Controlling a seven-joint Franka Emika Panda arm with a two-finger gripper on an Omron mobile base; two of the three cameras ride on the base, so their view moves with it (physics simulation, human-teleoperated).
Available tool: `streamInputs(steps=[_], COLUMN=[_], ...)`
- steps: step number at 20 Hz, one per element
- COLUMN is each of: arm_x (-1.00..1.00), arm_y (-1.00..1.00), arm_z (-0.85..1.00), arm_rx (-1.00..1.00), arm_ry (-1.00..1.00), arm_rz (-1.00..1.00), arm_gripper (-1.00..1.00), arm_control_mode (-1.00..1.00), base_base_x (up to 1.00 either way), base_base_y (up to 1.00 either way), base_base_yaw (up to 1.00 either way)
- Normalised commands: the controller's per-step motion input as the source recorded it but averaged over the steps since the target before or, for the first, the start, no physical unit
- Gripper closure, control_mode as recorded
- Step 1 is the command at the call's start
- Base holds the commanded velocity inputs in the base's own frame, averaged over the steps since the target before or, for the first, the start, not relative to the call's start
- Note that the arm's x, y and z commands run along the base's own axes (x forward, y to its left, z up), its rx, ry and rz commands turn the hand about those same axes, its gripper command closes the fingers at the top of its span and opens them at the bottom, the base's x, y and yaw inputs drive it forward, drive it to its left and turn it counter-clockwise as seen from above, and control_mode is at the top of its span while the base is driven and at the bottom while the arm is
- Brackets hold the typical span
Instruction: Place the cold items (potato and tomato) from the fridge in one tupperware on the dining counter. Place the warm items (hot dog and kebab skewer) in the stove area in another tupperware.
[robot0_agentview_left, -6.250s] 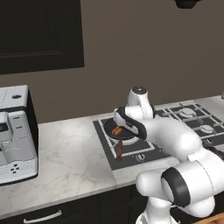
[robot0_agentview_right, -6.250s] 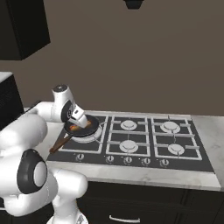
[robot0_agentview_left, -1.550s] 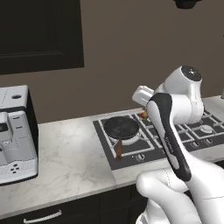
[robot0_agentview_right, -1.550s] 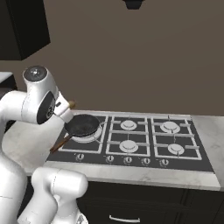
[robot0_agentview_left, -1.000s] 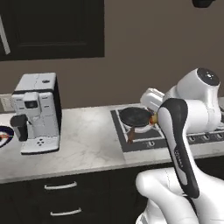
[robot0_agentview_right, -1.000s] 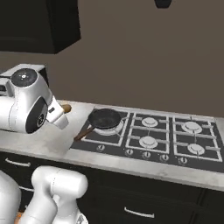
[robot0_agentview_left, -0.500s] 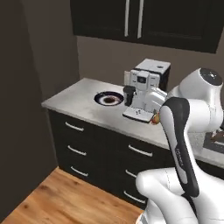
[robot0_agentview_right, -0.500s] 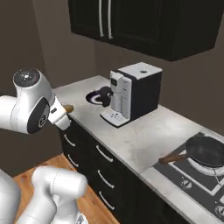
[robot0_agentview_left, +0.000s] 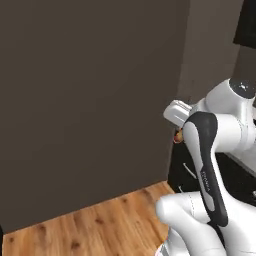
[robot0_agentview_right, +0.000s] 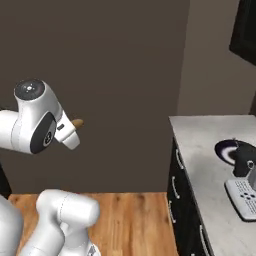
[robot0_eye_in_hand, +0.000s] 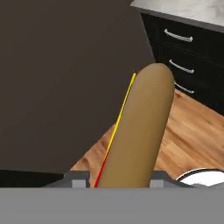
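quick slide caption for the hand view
Gripper carrying the hot dog above a wooden floor, facing a dark wall.

Likely kitchen: counter (robot0_agentview_right: 210, 150), drawers (robot0_eye_in_hand: 183, 52).

Glossy white rounded arm segments, dark grey joints

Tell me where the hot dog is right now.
In the hand view the hot dog sticks out from the gripper, above the wood floor beside a dark wall.
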Motion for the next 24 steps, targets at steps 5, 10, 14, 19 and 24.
streamInputs(steps=[5, 10, 14, 19, 24], arm_x=[0.00, 0.00, 0.00, 0.00, 0.00], arm_y=[0.00, 0.00, 0.00, 0.00, 0.00], arm_z=[0.00, 0.00, 0.00, 0.00, 0.00], arm_rx=[0.00, 0.00, 0.00, 0.00, 0.00], arm_ry=[0.00, 0.00, 0.00, 0.00, 0.00], arm_rz=[0.00, 0.00, 0.00, 0.00, 0.00], arm_gripper=[1.00, 1.00, 1.00, 1.00, 1.00], arm_control_mode=[1.00, 1.00, 1.00, 1.00, 1.00], base_base_x=[0.82, 1.00, 0.97, 0.93, 0.85], base_base_y=[0.22, -0.02, -0.36, -0.62, -0.71], base_base_yaw=[1.00, 1.00, 0.92, 0.63, 0.49])
